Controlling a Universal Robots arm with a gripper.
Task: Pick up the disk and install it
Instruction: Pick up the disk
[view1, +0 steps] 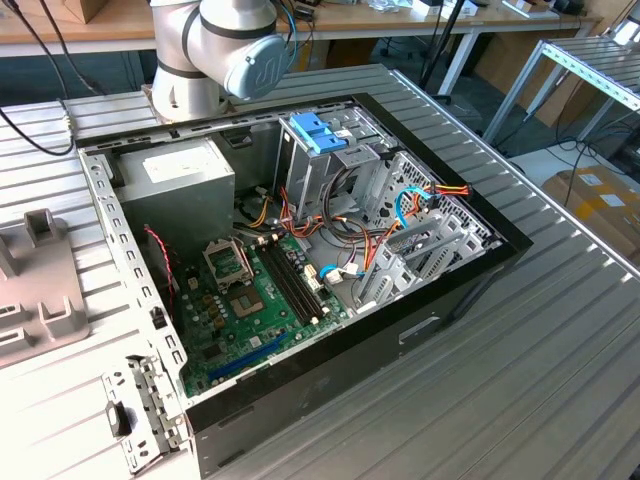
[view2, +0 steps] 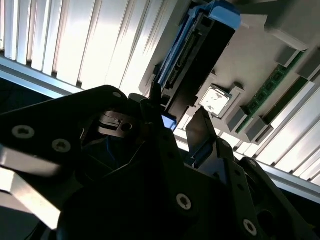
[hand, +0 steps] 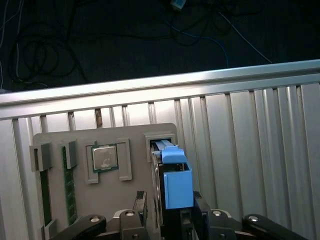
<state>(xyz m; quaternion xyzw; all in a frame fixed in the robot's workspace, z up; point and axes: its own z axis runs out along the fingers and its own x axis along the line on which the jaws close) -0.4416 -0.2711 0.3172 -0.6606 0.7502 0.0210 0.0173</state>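
Observation:
The disk (hand: 176, 181) stands on edge in a slot of a grey holder plate (hand: 131, 134), its dark body edged with bright blue plastic. In both wrist views my gripper (hand: 171, 205) sits over the disk's near end, one black finger (hand: 141, 204) on each flat side, close against it. The second wrist view looks along the disk (view2: 200, 55) from between the gripper (view2: 177, 112) fingers, and the disk is still seated in the plate. In the exterior view the open computer case (view1: 470, 290) lies on the table, with the arm's base (view1: 215, 50) behind it.
The holder plate also carries a processor chip (hand: 105, 157) and a memory stick (hand: 67, 185). Inside the case a light-blue clip (view1: 318, 132) tops the drive cage, beside a grey power supply (view1: 185, 180) and the green motherboard (view1: 255, 300). The ribbed metal table (view1: 520, 400) surrounds it.

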